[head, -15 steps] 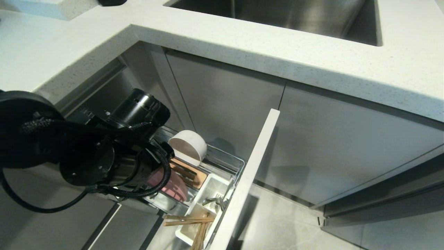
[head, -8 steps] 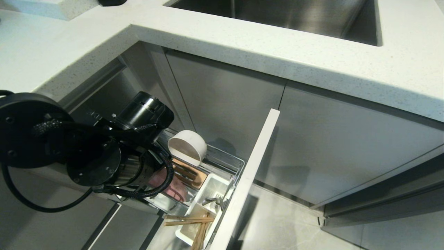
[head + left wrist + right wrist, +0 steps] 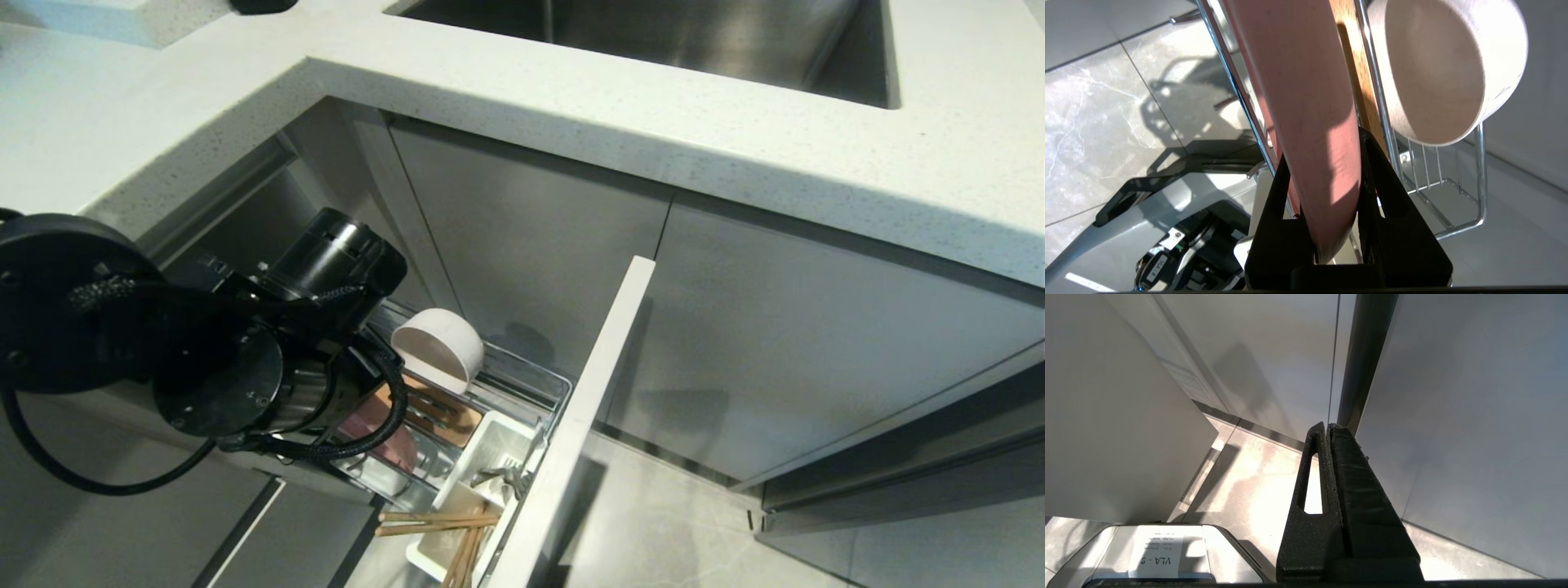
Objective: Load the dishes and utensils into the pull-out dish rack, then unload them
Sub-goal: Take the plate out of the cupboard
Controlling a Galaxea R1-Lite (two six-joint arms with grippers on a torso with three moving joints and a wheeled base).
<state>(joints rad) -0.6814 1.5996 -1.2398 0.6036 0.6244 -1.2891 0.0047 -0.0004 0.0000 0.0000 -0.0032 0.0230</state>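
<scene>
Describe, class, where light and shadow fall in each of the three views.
Head view: the black left arm hides most of the wide, shallow pink plate. Left wrist view: a bright sunlit patch and a hard shadow cross the plate; the small round white bowl is brightly lit outside but shaded inside. Right wrist view: glare whitens the pale floor tiles.

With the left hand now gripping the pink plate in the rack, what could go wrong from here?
1. The left hand pinches only the rim of the pink plate, so the plate may slip or swing when lifted.
2. The white bowl rests on its side close beside the plate; a tilted lift could knock it.
3. The plate stands between chrome wires of the dish rack and may catch on them.
</scene>
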